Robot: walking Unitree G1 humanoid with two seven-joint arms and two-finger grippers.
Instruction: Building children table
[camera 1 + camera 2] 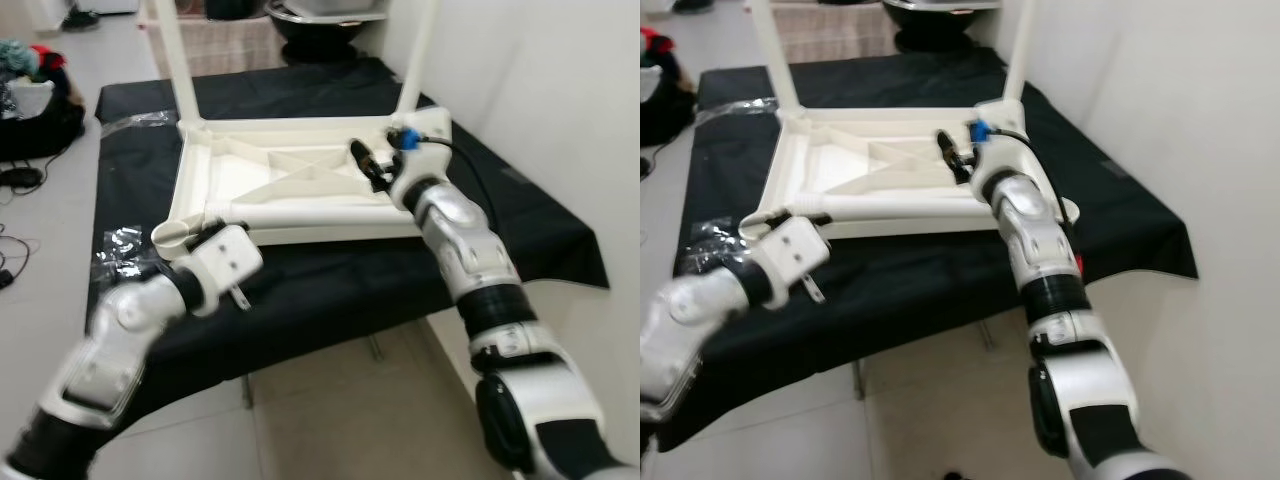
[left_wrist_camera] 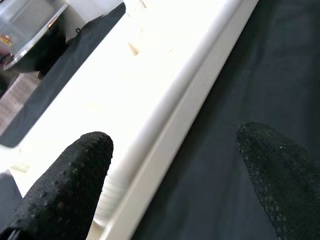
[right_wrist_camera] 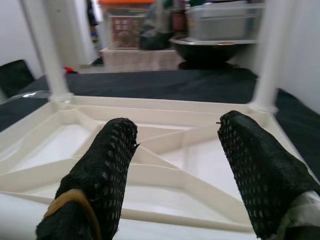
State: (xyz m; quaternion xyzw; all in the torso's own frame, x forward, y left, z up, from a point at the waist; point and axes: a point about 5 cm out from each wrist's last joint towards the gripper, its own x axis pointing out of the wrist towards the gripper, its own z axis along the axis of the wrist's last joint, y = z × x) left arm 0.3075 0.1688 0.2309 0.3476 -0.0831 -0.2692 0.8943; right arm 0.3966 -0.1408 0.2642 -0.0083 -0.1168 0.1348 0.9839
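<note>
A white children's table (image 1: 300, 170) lies upside down on a black cloth (image 1: 330, 280), ribbed underside up. Two white legs stand upright at its far corners, the far left leg (image 1: 172, 60) and the far right leg (image 1: 420, 50). A loose white leg (image 1: 290, 212) lies along the near edge, its ridged end by the near left corner. My left gripper (image 1: 238, 295) hovers open just in front of that end; in the left wrist view the leg (image 2: 165, 100) runs past the spread fingers (image 2: 75, 185). My right gripper (image 1: 368, 165) is open above the underside (image 3: 175, 165) near the right corner, holding nothing.
Crumpled clear plastic wrap (image 1: 125, 245) lies on the cloth at the left. A pile of clothes and bags (image 1: 30, 80) sits on the floor far left. A dark basin (image 1: 320, 25) stands behind the table. A white wall (image 1: 560, 90) is close on the right; tiled floor (image 1: 330, 400) lies below.
</note>
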